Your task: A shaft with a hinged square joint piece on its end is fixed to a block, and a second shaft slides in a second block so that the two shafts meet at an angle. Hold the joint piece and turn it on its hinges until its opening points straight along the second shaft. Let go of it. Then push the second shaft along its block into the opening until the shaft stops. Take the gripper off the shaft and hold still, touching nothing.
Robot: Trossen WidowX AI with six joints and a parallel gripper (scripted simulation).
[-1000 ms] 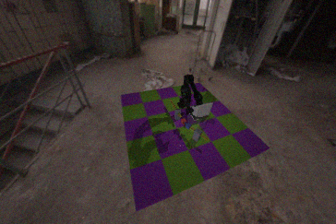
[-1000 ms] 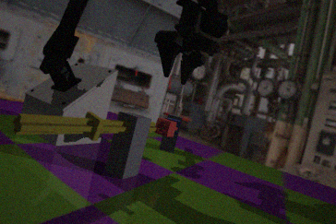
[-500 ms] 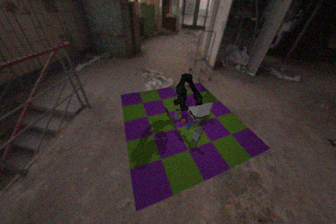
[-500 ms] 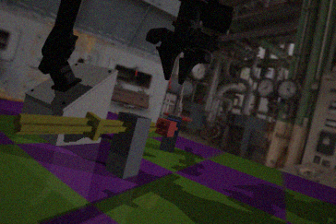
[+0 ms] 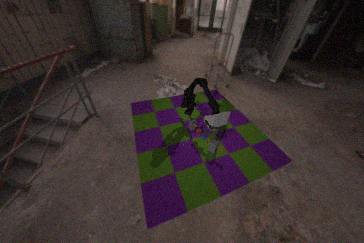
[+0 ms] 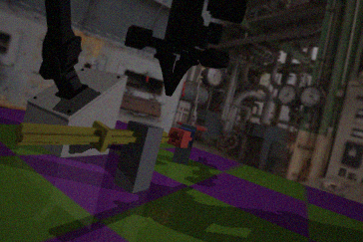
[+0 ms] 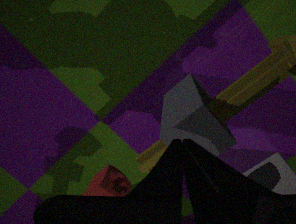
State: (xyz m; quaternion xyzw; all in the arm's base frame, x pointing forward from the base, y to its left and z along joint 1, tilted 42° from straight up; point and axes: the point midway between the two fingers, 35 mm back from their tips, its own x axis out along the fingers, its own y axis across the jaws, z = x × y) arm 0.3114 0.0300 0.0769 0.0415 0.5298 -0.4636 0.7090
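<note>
The gripper (image 5: 188, 112) (image 6: 171, 94) (image 7: 181, 141) is shut with nothing between its fingers, in the air above the parts. The red joint piece (image 5: 198, 131) (image 6: 180, 137) (image 7: 107, 181) shows a dark opening toward the yellow shaft's end in the wrist view; its exact angle is hard to tell. A blue part (image 5: 203, 135) is beside it. The yellow second shaft (image 6: 55, 135) (image 7: 255, 75) passes through a tall grey block (image 6: 145, 153) (image 7: 185, 107), with its collar (image 6: 102, 135) on the far side from the joint. Its end stands short of the red piece. The first shaft is not clear.
A smaller grey block (image 6: 181, 155) stands below the joint. The pale sloped box (image 5: 218, 120) (image 6: 100, 103) under the arm's base stands behind the yellow shaft in the exterior view. The parts stand on a purple and green checkered mat (image 5: 200, 186).
</note>
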